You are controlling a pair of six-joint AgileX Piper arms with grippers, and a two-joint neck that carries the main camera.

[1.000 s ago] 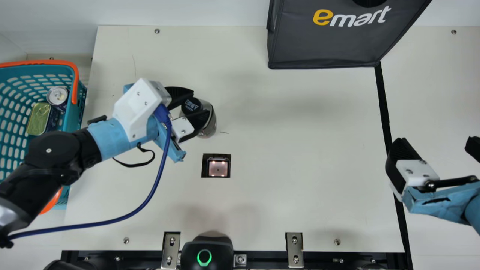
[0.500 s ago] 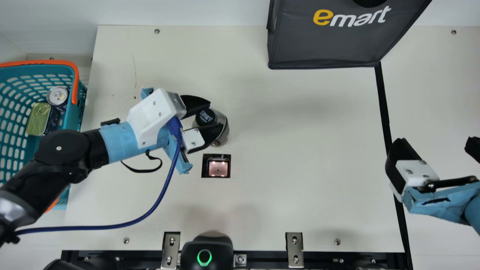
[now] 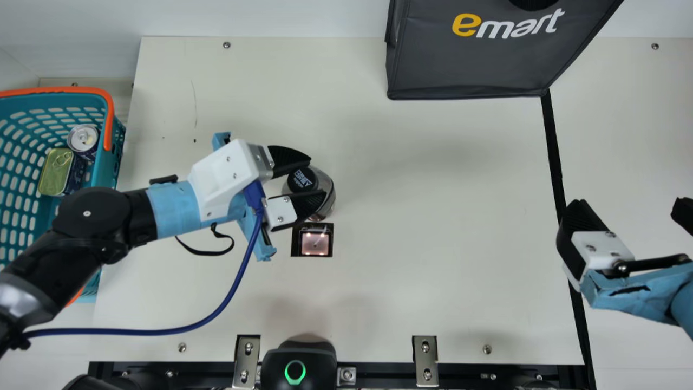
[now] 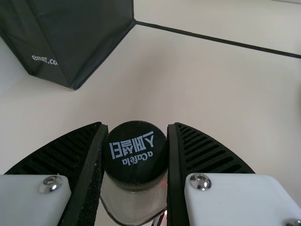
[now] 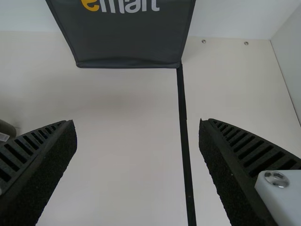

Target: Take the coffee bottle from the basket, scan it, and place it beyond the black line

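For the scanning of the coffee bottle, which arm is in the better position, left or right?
Left, I judge: the left gripper grips the bottle's cap, close to the scanner window. The right gripper is open and empty, far off at the black line.

From high above, the main view faces down on the table (image 3: pixel 422 292); the left wrist view faces right, close over the bottle (image 4: pixel 134 153). The right wrist view faces far; all share the bag (image 3: pixel 460 65) and black line (image 3: pixel 553 151).

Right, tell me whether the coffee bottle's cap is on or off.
On: the left wrist view shows the black cap sitting on top of the coffee bottle, between the fingers of the left gripper.
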